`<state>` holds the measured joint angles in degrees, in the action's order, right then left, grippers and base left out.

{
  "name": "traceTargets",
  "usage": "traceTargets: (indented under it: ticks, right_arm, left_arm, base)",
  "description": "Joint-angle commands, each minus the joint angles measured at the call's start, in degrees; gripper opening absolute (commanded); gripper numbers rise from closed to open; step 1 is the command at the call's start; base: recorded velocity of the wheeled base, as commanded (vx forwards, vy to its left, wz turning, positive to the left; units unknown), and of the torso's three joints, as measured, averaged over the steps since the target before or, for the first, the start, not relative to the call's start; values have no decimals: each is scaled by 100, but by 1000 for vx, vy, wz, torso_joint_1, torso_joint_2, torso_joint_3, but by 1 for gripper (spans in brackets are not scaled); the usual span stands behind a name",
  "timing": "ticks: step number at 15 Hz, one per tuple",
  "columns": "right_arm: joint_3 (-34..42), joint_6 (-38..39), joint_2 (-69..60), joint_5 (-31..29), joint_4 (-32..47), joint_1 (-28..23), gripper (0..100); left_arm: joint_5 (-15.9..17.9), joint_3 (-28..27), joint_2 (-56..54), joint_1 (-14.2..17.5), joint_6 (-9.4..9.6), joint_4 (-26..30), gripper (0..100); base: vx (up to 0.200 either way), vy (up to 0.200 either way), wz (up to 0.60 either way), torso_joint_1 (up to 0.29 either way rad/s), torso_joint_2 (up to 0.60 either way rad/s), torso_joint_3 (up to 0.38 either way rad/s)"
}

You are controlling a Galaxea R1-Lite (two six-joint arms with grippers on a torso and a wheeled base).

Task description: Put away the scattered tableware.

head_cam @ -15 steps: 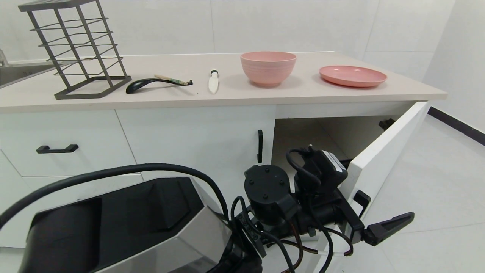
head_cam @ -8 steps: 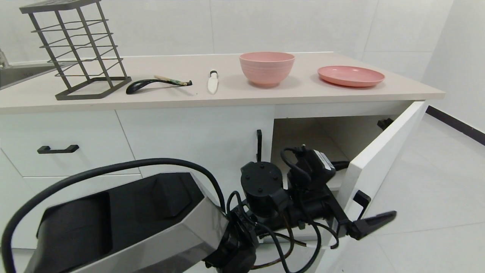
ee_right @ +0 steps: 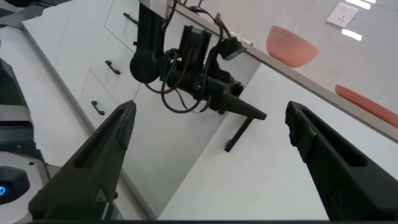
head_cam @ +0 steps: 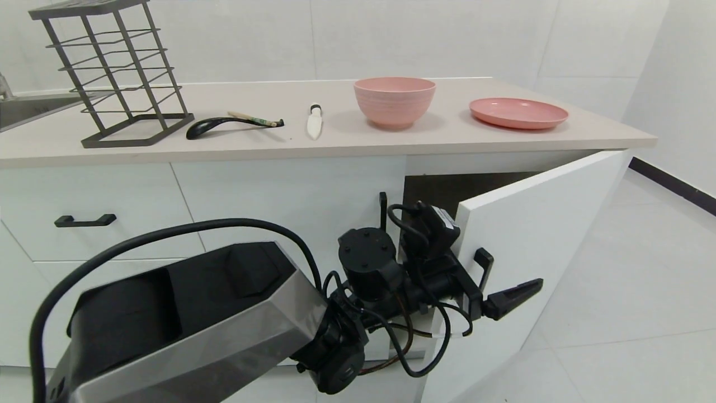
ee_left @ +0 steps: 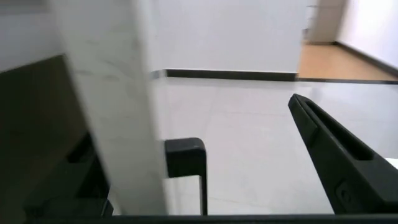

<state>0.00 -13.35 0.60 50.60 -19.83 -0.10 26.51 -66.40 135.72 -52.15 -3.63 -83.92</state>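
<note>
Here, left gripper [head_cam: 498, 282] astride edge of cabinet door [head_cam: 548, 224] (fingers apart); pink bowl [head_cam: 394, 101], plate [head_cam: 519, 112] well above on counter [head_cam: 335, 143].

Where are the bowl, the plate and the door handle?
bowl [head_cam: 394, 103], head view, front of its outer wall.
plate [head_cam: 519, 113], head view, middle of its top face.
door handle [head_cam: 484, 258], head view, upper end of the bar.

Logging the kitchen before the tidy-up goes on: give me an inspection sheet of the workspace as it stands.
surface: beige countertop.
job's things: pink bowl, pink plate, white knife, black spoon, chopsticks on it; wire rack at its left end.
clutter: nothing seen.
grippers: left gripper open astride the ajar cabinet door by its handle; right gripper open, holding nothing.
cables: black cable arching over the left arm.
surroundings: sink, white tiled wall.
</note>
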Motion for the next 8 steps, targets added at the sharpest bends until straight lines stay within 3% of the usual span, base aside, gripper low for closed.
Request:
traceTargets:
  ticks: [1,2,3,5,8]
  right_arm:
    - [0,-1,28,2,6,1,100]
    - [0,-1,28,2,6,1,100]
    - [0,-1,28,2,15,1,100]
    - [0,-10,28,2,76,1,100]
    - [0,-10,28,2,85,1,100]
  left_arm:
    - [-6,4,-19,3,-252,-37,100]
    - [-6,-22,-10,3,-331,-37,100]
    - [-32,-75,-1,38,-278,-37,100]
    - [-32,-277,86,74,108,-63,100]
    - [-24,-672,253,74,196,-45,100]
  base:
    - [-200,0,0,2,2,12]
    - [-200,0,0,2,2,-2]
    - [-200,0,0,2,2,7]
    - [0,0,0,0,0,0]
    - [0,0,0,0,0,0]
